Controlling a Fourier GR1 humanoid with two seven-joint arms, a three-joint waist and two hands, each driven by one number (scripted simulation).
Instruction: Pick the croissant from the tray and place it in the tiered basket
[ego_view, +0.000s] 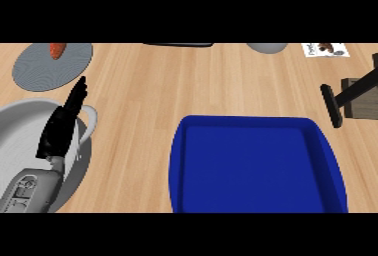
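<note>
The blue tray (255, 170) lies at centre right and nothing shows inside it. No croissant can be seen anywhere. At the left stands the grey tiered basket (22, 125), with round bowls and a thin hoop handle. My left hand (63, 125) is stretched over the basket with its fingers straight, pointing away from me, and it holds nothing I can see; it hides part of the basket's inside. My right hand (331, 106) is not in view; a black T-shaped object is near the right edge, by a wooden block, beyond the tray's far right corner.
A grey round plate (44, 70) at the far left carries an orange-red item (57, 49). A grey rounded object (266, 47) and a printed packet (325, 50) sit along the far edge. Bare wooden counter lies between the basket and the tray.
</note>
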